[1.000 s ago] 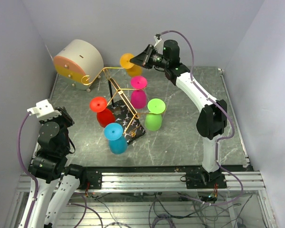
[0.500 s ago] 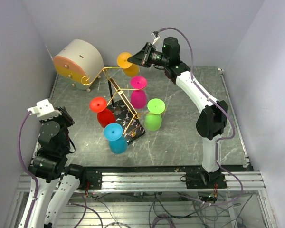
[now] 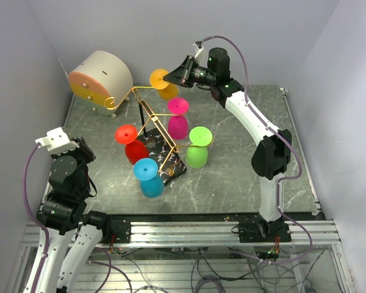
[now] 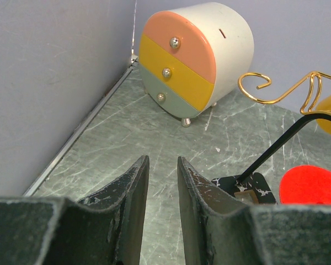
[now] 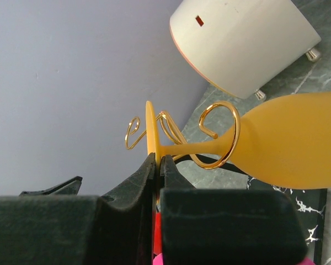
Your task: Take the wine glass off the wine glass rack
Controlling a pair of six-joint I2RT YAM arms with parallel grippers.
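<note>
The wine glass rack (image 3: 147, 113), gold wire on a black post and a black veined base (image 3: 174, 165), stands mid-table. An orange wine glass (image 3: 163, 82) hangs bowl-down at the rack's far arm. In the right wrist view its stem passes through a gold curl (image 5: 236, 130), and its bowl (image 5: 298, 143) lies to the right. My right gripper (image 5: 158, 160) is shut on the thin edge of that glass's foot disc, reaching in from the right (image 3: 171, 75). My left gripper (image 4: 163, 163) hovers high at the table's left side, open, with nothing between its fingers.
Pink (image 3: 178, 119), green (image 3: 198, 148), red (image 3: 131, 143) and blue (image 3: 148, 177) glasses hang on the rack's other arms. A round beige drawer drum (image 3: 100, 79) stands at the back left corner. Walls close in on three sides.
My right gripper has shifted slightly left with the orange glass's foot in it, and the glass has slid along the wire arm. The left arm has not moved.
</note>
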